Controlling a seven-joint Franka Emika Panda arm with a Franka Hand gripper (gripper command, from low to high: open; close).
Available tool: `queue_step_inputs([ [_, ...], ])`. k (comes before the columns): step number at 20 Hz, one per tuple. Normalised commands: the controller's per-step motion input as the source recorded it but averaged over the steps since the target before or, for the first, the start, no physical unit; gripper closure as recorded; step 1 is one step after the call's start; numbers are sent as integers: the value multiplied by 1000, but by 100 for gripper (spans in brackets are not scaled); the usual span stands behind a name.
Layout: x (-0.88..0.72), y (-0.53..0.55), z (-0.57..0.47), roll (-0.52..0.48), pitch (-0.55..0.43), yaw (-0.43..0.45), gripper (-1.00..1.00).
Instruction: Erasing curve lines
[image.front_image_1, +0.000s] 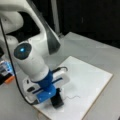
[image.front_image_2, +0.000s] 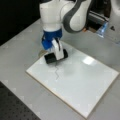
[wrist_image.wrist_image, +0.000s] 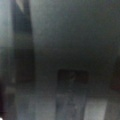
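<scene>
- Near the white board's (image.front_image_2: 82, 82) end closest to the arm, the curve lines (image.front_image_2: 57, 73) are lying as one thin, faint grey squiggle; in a front view the squiggle (image.front_image_1: 71, 97) is trailing off toward that view's right from the eraser.
- Most of the squiggle is showing intact, so I am judging the erasing step to be at its start, with nothing plainly wiped yet.
- Black eraser block (image.front_image_2: 55, 57) is sitting on the board right at one end of the squiggle, touching or just beside it; in a front view the block (image.front_image_1: 57, 101) is at the board's bottom-left edge.
- Claw (image.front_image_2: 57, 51) is standing over the block, its white fingers straddling it; it is looking clenched on the eraser, pressed low to the board.
- Blue mount (image.front_image_1: 46, 87) above the claw and the white arm (image.front_image_1: 31, 62) are leaning in from a front view's left.
- Wrist view is giving only a dark blur with a darker rectangle; I cannot tell what it is.
- Judgement: the stroke in hand is calling for steady downward pressure and a sweep along the squiggle's length, keeping the block flat so the waves on both sides are covered.
- Board is lying flat on the grey desk (image.front_image_2: 22, 47); it is unclamped as far as I can see, so a hard push could be shifting it.
- Orange-and-blue clutter (image.front_image_1: 7, 72) is sitting well apart at a front view's left.
</scene>
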Motion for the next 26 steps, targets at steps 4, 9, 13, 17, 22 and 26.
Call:
queue_step_inputs([
  [4, -88, -132, -105, 20, -99, -52, 100],
  [9, -81, -89, -167, 15, -127, -42, 100],
  [13, -54, -8, -223, 21, -148, -62, 100],
  [17, -87, 32, -236, 14, -144, -89, 100],
  [22, -172, 53, -264, 26, -135, -66, 100],
  [26, -204, 100, -331, 37, -142, -59, 100],
])
